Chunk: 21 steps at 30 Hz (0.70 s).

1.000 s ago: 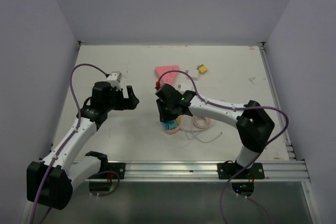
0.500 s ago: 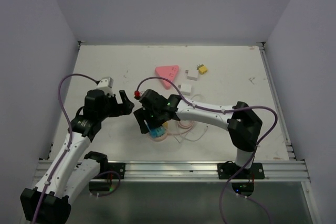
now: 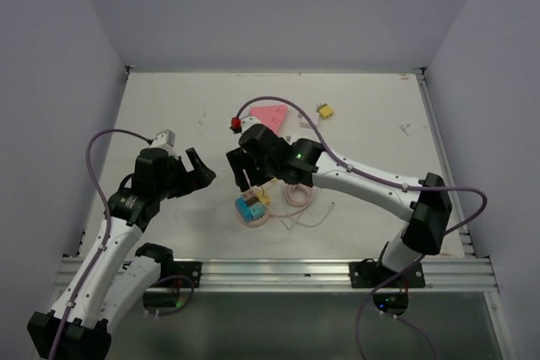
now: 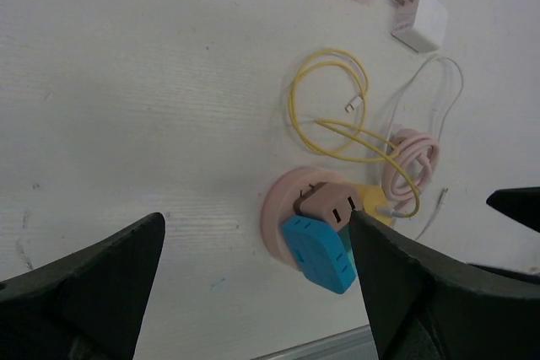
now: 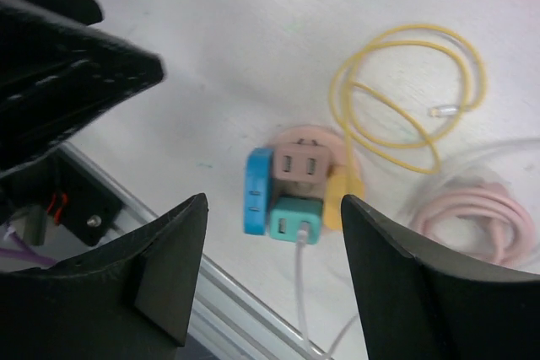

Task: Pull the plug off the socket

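A round pink socket (image 3: 246,218) lies on the table with a blue plug (image 3: 246,208), a tan plug (image 5: 299,163), a teal plug (image 5: 295,218) with a white cable, and a yellow plug (image 5: 342,194) clustered on it. My left gripper (image 3: 202,170) is open and empty, just left of the cluster. In the left wrist view the open gripper (image 4: 256,218) frames the socket (image 4: 283,208) and blue plug (image 4: 319,252). My right gripper (image 3: 242,166) is open and empty above the cluster; in its wrist view the gripper (image 5: 274,200) straddles the plugs from above.
A yellow cable loop (image 4: 329,99) and a pink cable coil (image 4: 412,162) lie right of the socket. A white charger (image 4: 422,18), a pink triangular socket (image 3: 268,114) and a small yellow plug (image 3: 324,110) lie farther back. A metal rail (image 3: 337,271) runs along the near edge.
My right gripper has dragged the socket cluster leftward, then lifted off and back, uncovering it. My left gripper has shifted slightly left and towards the near edge.
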Motion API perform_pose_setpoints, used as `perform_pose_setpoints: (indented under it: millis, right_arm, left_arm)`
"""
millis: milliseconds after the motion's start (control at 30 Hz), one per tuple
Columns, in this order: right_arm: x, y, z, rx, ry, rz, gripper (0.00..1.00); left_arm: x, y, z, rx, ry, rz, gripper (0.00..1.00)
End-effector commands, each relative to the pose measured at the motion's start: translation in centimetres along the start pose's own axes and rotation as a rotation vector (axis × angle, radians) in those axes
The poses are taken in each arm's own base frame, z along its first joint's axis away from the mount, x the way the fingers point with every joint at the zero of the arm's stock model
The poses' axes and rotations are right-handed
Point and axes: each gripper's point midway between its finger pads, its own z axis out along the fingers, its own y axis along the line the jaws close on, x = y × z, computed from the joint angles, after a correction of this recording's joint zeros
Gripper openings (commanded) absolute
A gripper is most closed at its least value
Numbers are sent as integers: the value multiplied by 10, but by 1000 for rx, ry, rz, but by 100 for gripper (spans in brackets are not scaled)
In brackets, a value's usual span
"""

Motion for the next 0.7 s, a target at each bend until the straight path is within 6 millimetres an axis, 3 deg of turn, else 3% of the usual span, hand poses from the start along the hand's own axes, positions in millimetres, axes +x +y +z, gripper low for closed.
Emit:
perform_pose_setpoints:
  millis: [0,133,167,367,500,667]
  right_arm:
    - [5,-55,-21,183,-37,56,67]
    - [33,-77,-17,198,-9,111,65]
    - [36,-81,-17,201,-11,118,65]
    - [51,-89,-15,193,-32,153,64]
    - [51,-89,-17,174,-69,176,65]
    - [57,-93,-17,169,-90,190,65]
  left_arm:
    - [12,-17,-7,51,48,-83,93]
    - [29,-26,1,69,94,-110,91]
    - [29,-32,3,81,87,-111,90]
    - [73,-73,16,39,175,-35,89]
    - [86,-65,25,-57,173,-10,81]
    - [94,-66,33,-45,185,-19,68]
